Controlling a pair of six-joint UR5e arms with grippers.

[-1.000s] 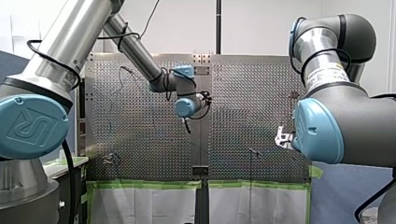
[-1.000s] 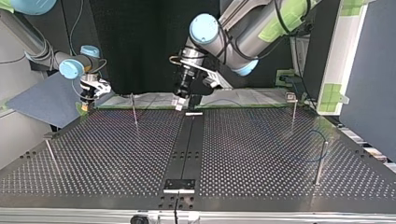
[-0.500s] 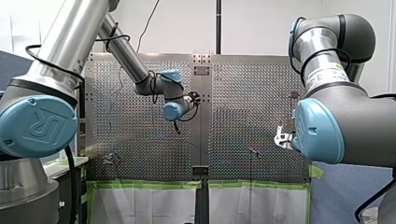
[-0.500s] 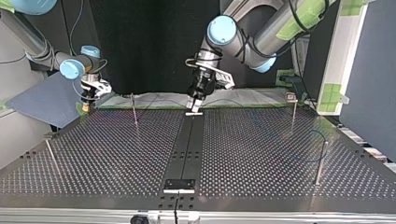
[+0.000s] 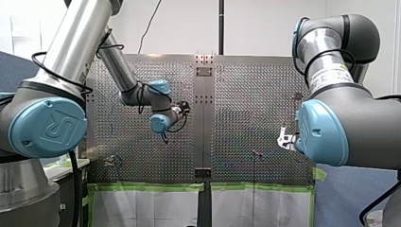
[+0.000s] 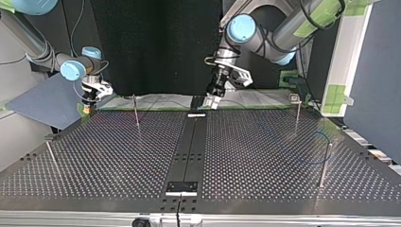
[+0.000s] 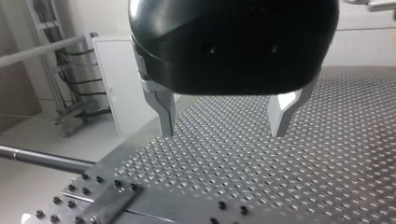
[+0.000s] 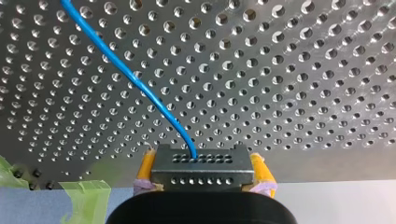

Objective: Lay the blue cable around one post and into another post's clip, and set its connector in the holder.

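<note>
Over the perforated surface (image 6: 265,156), the left tool (image 7: 224,133), spread and empty, had swung off centre, seemingly toward the cable (image 8: 135,81), while the right tool (image 8: 203,163) pinched the connector (image 8: 201,175).

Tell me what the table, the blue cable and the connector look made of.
Table: bare metal, from its grey sheen and glinting drilled holes. Blue cable: likely plastic-sheathed; smooth, bends softly. Connector: probably matte black plastic with rows of small holes; possibly coated metal.
</note>
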